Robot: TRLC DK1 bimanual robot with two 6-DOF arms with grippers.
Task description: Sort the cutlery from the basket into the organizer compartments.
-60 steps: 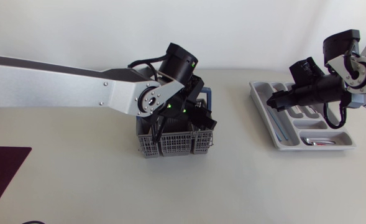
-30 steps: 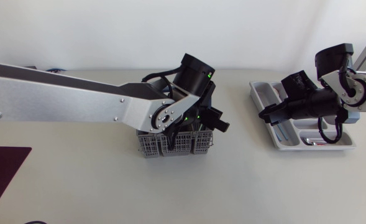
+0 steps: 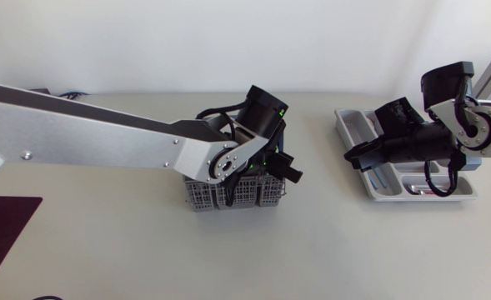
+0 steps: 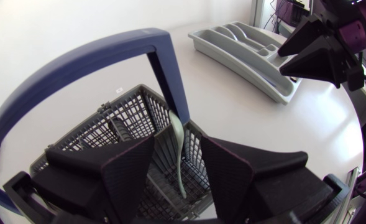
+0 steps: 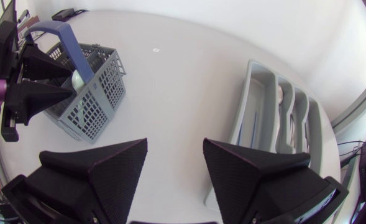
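Hanging over the grey mesh basket (image 3: pixel 228 197) near the middle of the table (image 3: pixel 103 250), the left gripper (image 4: pixel 179 171) points down into it with its two wedge fingers spread apart. In the left wrist view a pale utensil (image 4: pixel 178 144) stands in the gap between those fingers. Its broader end is up and leans against the upright of the basket's blue handle (image 4: pixel 164 68), and its thin end runs down into the mesh. Neither finger appears to touch it, so the gripper holds nothing. The right wrist view shows a pale rounded end just beside the same handle upright, though whether it is a spoon cannot be told for sure. A darker piece sits deeper in the basket behind it, too hidden to name.

The left arm comes in from the left side of the table, and its wrist covers most of the basket's top in the head view.

The right gripper (image 5: pixel 175 158) is also open and empty. It hangs over bare table just beside the grey organizer (image 3: pixel 370 188), on the side facing the basket, with its fingertips turned toward the basket. The organizer lies well apart from the basket, on the right part of the table. Shiny cutlery pieces (image 3: pixel 433 191) lie in the crosswise compartment at its near end.

A dark maroon mat (image 3: pixel 3 227) lies at the table's left edge.
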